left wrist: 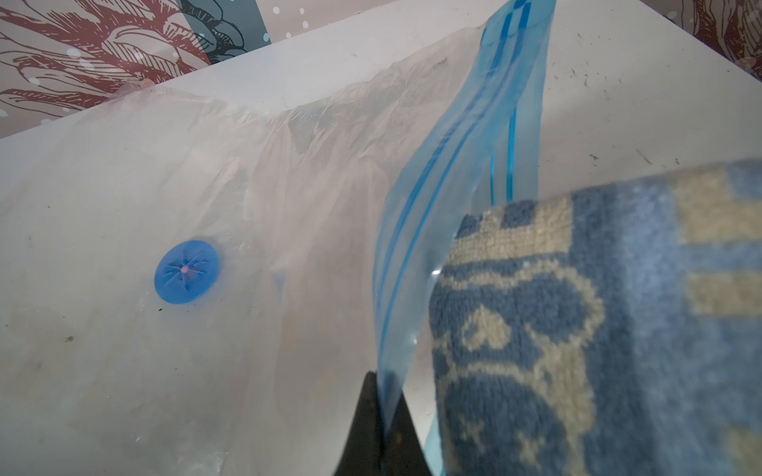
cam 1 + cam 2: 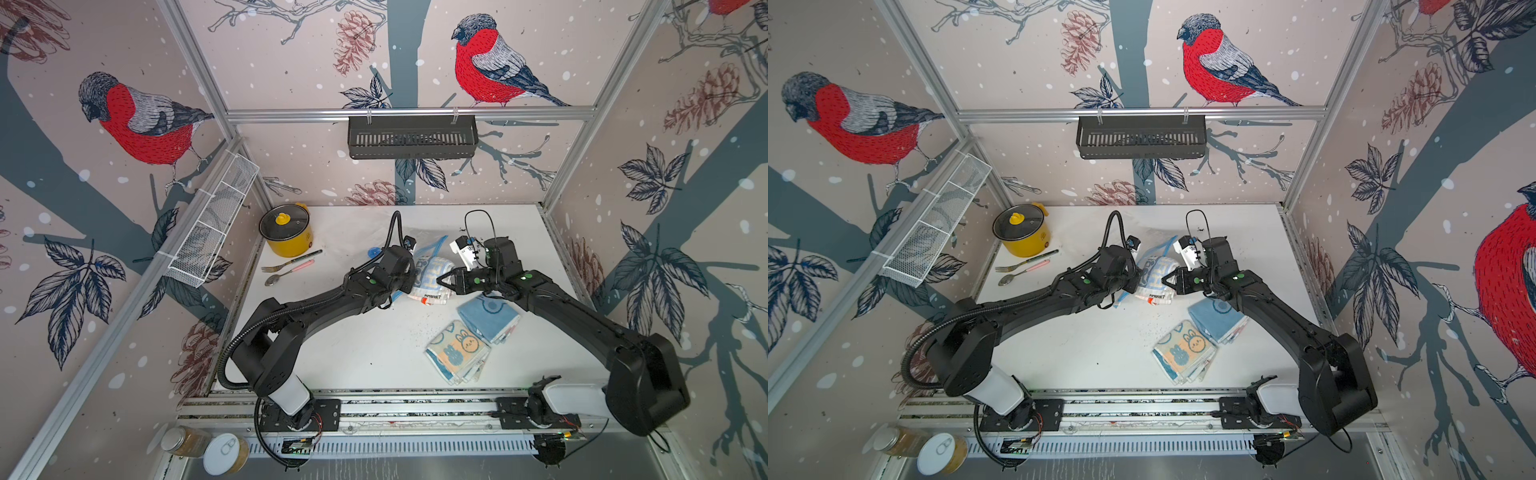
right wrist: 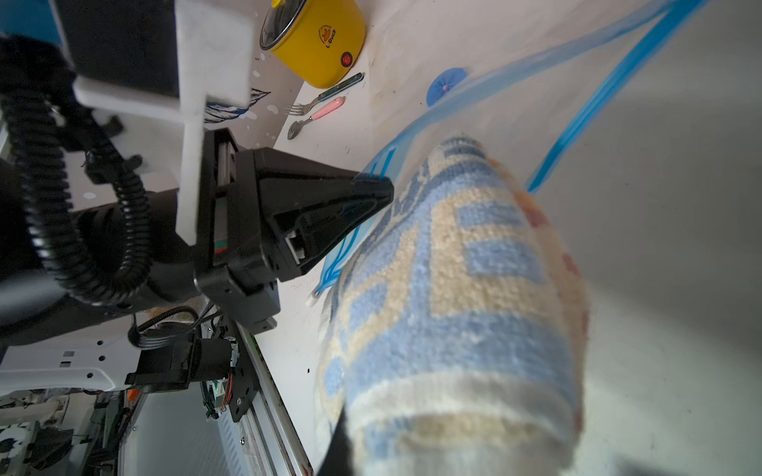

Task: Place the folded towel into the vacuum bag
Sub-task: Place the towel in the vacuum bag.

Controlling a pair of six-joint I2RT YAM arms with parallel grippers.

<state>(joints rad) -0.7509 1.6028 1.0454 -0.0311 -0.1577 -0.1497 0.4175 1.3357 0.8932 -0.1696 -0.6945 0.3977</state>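
**A:** Eyes on the folded towel [image 2: 429, 272], a blue-and-beige roll in mid-scene, right between the two hands.

**B:** What is the right hand [image 2: 441, 280] doing?

**A:** Its jaws are nearly together, pinching the near end of that roll. In the right wrist view the towel [image 3: 453, 288] stretches away from the camera, with a dark finger at its near edge.

**B:** And the vacuum bag [image 1: 247, 198]?

**A:** It lies crumpled on the white surface [image 2: 353, 340] just behind the towel. Its round blue valve [image 1: 186, 272] shows on the side toward the yellow pot [image 2: 286, 232], and the blue zip strip [image 1: 453, 165] is lifted.

**B:** Lifted by the left hand?

**A:** Yes. The left hand [image 3: 371, 191] is clamped tight on one lip of the strip, tips closed with blue plastic between them, just beside the towel's flank.

**B:** So is the towel inside?

**A:** Its far end sits at the mouth, between the two blue lips that spread apart from the left hand. How deep it goes I cannot tell.

**B:** Anything else nearby?

**A:** Two more folded towels lie on the surface beside the right arm, touching each other: a plain blue towel [image 2: 488, 316] and a bunny-print towel [image 2: 457, 351].
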